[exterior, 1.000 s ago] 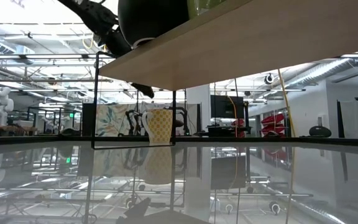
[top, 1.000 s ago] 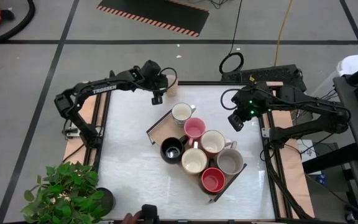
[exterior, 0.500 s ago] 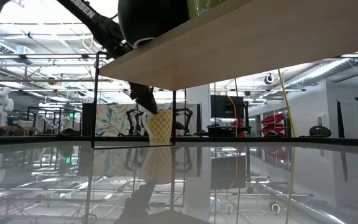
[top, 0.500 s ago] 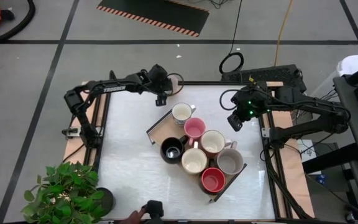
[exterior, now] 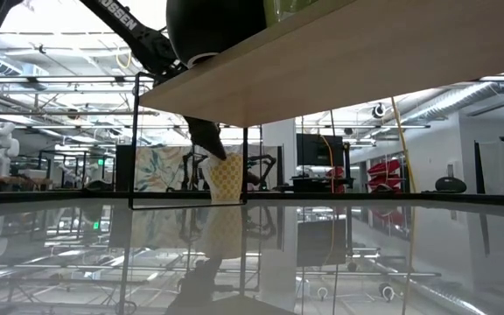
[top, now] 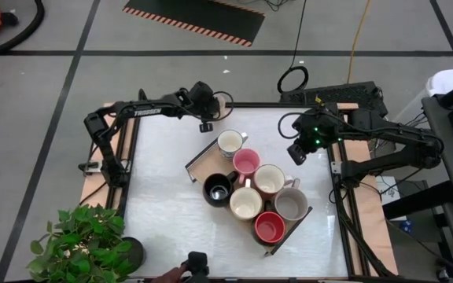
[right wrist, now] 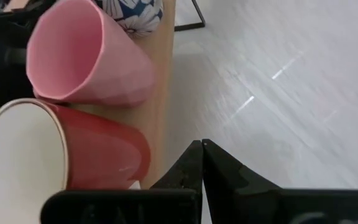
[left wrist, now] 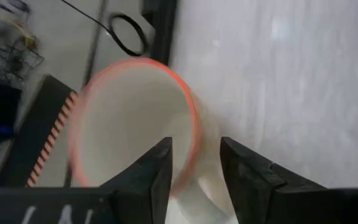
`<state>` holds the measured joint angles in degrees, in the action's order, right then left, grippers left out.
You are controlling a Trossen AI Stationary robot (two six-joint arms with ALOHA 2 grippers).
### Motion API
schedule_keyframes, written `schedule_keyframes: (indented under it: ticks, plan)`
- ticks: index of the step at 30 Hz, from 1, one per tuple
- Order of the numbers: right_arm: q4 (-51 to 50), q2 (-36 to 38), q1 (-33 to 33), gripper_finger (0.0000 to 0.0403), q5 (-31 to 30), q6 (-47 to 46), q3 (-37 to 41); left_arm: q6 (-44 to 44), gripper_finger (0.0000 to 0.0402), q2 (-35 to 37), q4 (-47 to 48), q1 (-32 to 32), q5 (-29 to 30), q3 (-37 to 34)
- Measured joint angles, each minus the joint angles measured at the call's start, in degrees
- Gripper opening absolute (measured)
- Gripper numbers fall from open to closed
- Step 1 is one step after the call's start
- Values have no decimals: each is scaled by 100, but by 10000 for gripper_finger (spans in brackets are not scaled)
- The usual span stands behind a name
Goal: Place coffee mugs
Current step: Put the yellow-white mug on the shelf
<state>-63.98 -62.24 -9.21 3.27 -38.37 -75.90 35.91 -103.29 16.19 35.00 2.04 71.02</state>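
The near edge of the white bench point(top: 163, 196) carried no mugs. At mid-bench, the long wooden tray with black wire ends point(top: 197, 163) held seven mugs, among them a black ceramic mug point(top: 217, 189), a red mug point(top: 268, 228) and a pink mug point(top: 246, 163).

At the far edge stood a cream mug with an orange rim point(left wrist: 135, 124), partly hidden beneath the left arm in the high view. The left gripper point(left wrist: 194, 158) straddled its wall, one jaw inside and one outside; whether they clamped it could not be told. White lettering marked the left arm; it read TROSSEN.

Compared with one second earlier, the left gripper had moved over the mug.

The right gripper point(right wrist: 202, 163) hung beside the tray, jaws together.
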Motion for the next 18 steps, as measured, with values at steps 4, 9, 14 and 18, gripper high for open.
schedule_keyframes:
  ticks: [4, 9, 14, 18]
  plan:
    - [149, 0, -1, 0, 0, -2, 0, 48, 136, -76, 70, 0, -36, -4]
    - [426, 0, 0, 0, 0, -130, 0, 443, 133, -76, -47, -26, -58, -4]
    - [720, 0, 52, 0, 7, -149, 0, 491, 86, -200, 87, -26, -309, 0]
    - [813, 0, 177, 0, 82, -150, 0, 475, 39, -224, 275, -72, -315, -22]
